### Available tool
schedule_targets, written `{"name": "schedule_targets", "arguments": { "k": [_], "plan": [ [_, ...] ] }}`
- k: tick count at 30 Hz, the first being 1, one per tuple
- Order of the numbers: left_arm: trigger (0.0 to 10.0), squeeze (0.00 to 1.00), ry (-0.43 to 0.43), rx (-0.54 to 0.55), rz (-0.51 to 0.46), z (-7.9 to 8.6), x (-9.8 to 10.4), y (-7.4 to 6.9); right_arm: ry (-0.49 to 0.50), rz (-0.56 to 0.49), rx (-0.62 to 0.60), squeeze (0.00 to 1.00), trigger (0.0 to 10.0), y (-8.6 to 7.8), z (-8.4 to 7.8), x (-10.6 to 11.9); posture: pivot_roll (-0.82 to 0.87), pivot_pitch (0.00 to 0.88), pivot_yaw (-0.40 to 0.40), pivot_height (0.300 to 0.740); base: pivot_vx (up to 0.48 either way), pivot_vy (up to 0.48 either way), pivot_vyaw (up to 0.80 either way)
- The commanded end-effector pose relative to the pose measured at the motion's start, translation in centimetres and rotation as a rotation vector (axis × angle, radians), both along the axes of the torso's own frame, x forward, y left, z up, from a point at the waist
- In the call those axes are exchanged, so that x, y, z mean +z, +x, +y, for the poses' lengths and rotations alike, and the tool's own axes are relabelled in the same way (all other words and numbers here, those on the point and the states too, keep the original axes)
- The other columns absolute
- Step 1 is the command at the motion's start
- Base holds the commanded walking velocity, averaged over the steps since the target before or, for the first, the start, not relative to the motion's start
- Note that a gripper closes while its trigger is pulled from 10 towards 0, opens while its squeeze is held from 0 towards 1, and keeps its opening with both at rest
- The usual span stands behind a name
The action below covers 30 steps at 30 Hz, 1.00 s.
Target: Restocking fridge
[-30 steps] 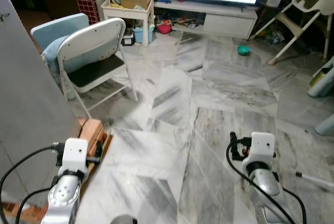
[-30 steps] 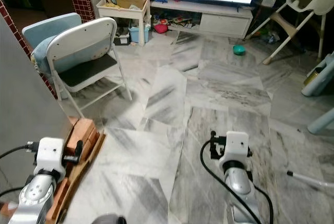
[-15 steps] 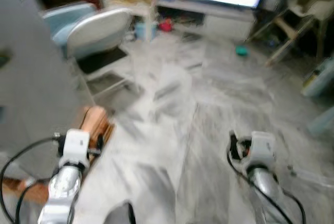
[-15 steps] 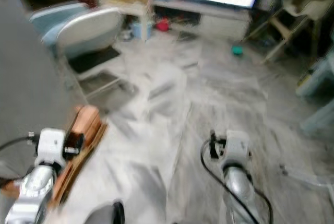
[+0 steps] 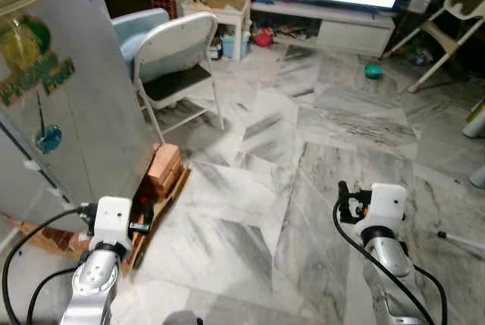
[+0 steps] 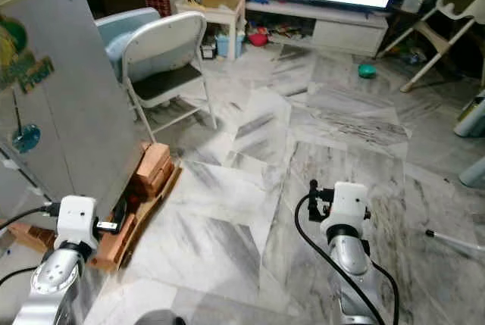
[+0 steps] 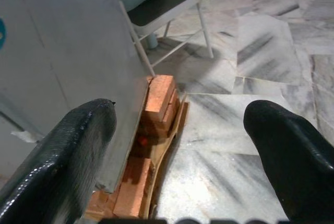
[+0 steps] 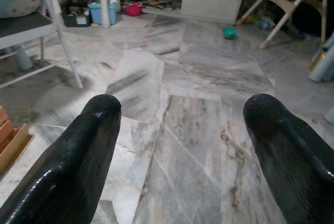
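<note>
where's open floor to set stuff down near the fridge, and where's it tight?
Open: the marble floor from the bricks rightward to the right gripper, and on toward the TV stand. Tight: the fridge side, where the folding chair stands close behind the bricks, and the cluttered white side table.

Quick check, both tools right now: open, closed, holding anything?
Left tool: open, empty, aimed at the bricks beside the fridge.
Right tool: open, empty, over the marble floor.
</note>
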<state>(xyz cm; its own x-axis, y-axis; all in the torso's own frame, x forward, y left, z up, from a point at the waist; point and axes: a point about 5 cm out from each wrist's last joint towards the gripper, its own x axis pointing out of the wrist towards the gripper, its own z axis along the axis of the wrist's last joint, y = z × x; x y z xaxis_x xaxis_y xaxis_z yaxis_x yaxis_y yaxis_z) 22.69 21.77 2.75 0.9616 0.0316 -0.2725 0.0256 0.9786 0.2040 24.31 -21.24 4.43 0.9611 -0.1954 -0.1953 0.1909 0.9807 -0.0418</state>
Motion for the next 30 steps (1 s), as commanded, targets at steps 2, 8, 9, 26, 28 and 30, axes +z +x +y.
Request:
{"name": "schedule_targets", "arguments": {
  "k": [2, 8, 9, 26, 28, 30],
  "plan": [
    [10.0, 0.0, -0.003, -0.006, -0.008, 0.3, 0.3, 0.5, 0.003, -0.006, -0.009, 0.0, 10.0, -0.1, -0.3, 0.2, -0.01, 0.0, -0.021, 0.74, 0.0, 0.48, 0.0],
    [10.0, 0.0, -0.012, -0.002, -0.026, 0.7, 0.6, 1.0, 0.001, -0.009, 0.002, 0.0, 10.0, 0.2, -0.1, 0.3, -0.01, 0.0, -0.017, 0.74, 0.0, 0.48, 0.0],
    [10.0, 0.0, -0.014, -0.001, -0.029, 0.7, 0.6, 1.0, 0.001, -0.01, 0.004, 0.0, 10.0, 0.3, -0.1, 0.3, -0.01, 0.0, -0.017, 0.74, 0.0, 0.48, 0.0],
    [10.0, 0.0, -0.059, 0.035, -0.021, 0.3, 0.1, 0.5, 0.003, 0.009, 0.046, 0.0, 10.0, 0.4, 0.3, -0.1, 0.0, 0.0, -0.032, 0.74, 0.0, 0.478, -0.29],
    [10.0, 0.0, -0.053, 0.037, -0.023, 0.3, 0.1, 0.5, 0.006, 0.011, 0.051, 0.0, 10.0, 0.4, 0.3, -0.2, 0.01, 0.0, -0.037, 0.74, 0.0, 0.48, 0.0],
    [10.0, 0.0, -0.06, 0.059, -0.028, 0.4, 0.1, 0.6, 0.032, 0.004, 0.081, 0.0, 10.0, 0.4, 0.8, -0.1, 0.01, 0.0, -0.04, 0.74, 0.0, 0.48, 0.0]
  ]
}}
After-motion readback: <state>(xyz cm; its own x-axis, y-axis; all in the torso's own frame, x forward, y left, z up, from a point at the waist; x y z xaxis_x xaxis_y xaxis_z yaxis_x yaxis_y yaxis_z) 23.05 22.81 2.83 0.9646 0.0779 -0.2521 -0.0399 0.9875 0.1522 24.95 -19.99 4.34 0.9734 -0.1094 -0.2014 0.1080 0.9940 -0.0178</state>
